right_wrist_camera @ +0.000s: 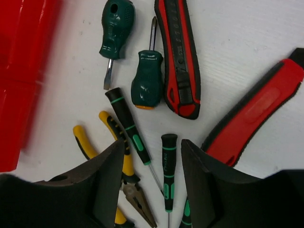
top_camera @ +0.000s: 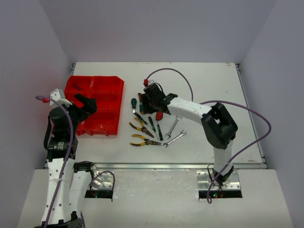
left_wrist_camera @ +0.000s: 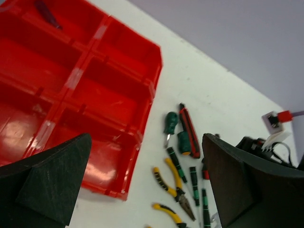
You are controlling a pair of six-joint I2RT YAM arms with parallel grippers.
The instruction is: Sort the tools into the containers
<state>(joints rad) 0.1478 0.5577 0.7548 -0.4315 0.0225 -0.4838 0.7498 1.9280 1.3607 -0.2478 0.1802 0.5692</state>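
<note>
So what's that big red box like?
The red tray is shiny plastic, rectangular, open on top, split by low walls into several compartments. It lies flat on the white table, left of the loose tools. One compartment holds a thin dark tool; the others in view look empty. The left arm's open fingers hang above it.

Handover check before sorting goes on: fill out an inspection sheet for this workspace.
Surface: white table, bare parts look clean.
Job's things: red tray at left, one dark thin tool in a compartment; pliers, wrenches, green screwdrivers and red knives loose mid-table.
Clutter: nothing seen.
Hands: left hand open over the tray; right hand open, straddling a thin screwdriver.
Cables: purple cables loop off both arms.
Surroundings: pale walls on three sides.
</note>
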